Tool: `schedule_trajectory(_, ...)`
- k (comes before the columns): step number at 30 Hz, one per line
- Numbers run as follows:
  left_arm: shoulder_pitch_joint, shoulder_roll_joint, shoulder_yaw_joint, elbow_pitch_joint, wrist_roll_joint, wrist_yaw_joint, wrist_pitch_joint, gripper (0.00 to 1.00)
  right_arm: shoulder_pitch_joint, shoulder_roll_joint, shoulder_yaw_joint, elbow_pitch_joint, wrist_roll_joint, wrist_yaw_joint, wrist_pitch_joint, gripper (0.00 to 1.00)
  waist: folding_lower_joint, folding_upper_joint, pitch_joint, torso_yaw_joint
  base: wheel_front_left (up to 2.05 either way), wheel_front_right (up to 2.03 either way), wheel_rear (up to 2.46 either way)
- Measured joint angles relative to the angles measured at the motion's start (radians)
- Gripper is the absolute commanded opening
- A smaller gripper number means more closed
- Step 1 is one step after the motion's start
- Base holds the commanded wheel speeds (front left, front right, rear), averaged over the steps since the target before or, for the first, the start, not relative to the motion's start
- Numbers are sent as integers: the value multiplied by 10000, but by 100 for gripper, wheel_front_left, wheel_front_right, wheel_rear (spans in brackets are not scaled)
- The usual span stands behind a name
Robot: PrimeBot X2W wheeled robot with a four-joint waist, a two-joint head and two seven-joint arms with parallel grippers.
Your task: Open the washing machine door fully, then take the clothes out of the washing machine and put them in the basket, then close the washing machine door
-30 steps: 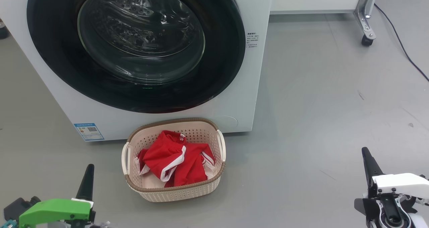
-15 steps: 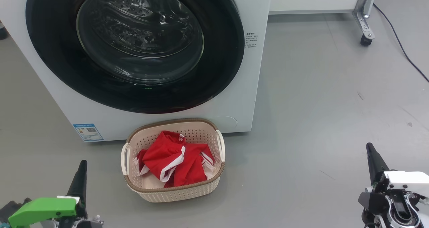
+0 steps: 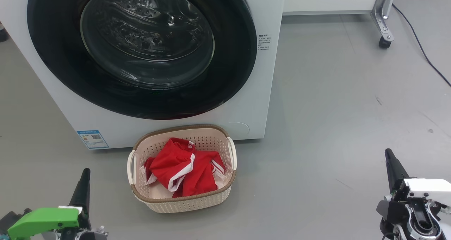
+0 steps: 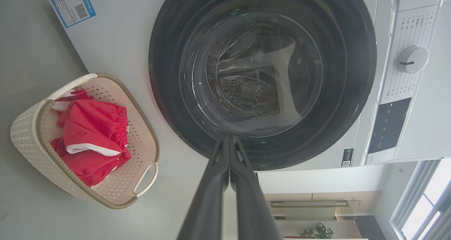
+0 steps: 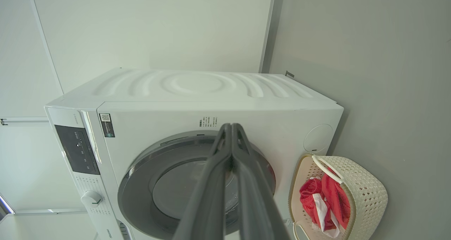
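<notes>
Head view, near first: left tool (image 3: 84,178) at 7 o'clock, bright green cover (image 3: 42,220) on the wrist behind it. Its two long dark fingers are clenched flat together with nothing between them. Left wrist view agrees: fingers (image 4: 211,197) pressed tip to tip, empty.

Right tool (image 3: 391,164) at 4 o'clock, white housing (image 3: 428,187) behind it. Also clenched on nothing; right wrist view shows its fingers (image 5: 211,197) closed to a point. Both tools hang over the grey floor (image 3: 334,109), well apart from everything else.

Small cream perforated plastic basket with a brown woven-look rim (image 3: 183,127) at 6 o'clock, on the floor between the tools and nearer the left one, just in front of the washer's base. Bright red fabric clothes with white stripe trim (image 3: 183,169) lie crumpled inside it.

Big white front-loading washing machine (image 3: 267,92) fills 10 to 12 o'clock. Its large round glossy black door (image 3: 232,56) sits flush against the front, closed. Perforated steel drum (image 3: 141,7) shows through the glass. Small blue label (image 3: 92,138) at 8 o'clock on the front panel.

Far back: black caster wheel (image 3: 384,42) at 1 o'clock, dark cable (image 3: 422,53) at 2 o'clock.
</notes>
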State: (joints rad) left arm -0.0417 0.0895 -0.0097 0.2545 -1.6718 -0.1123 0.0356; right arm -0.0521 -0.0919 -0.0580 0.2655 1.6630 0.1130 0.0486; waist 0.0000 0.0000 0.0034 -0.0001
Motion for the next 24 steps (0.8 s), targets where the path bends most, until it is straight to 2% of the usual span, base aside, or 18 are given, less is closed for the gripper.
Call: schedule_trajectory(24, -12, -2, 21, 117, 0, -75, 46, 0, -11, 8, -15, 58, 0, 4, 4, 0, 0, 0, -4, 1, 0, 0, 0)
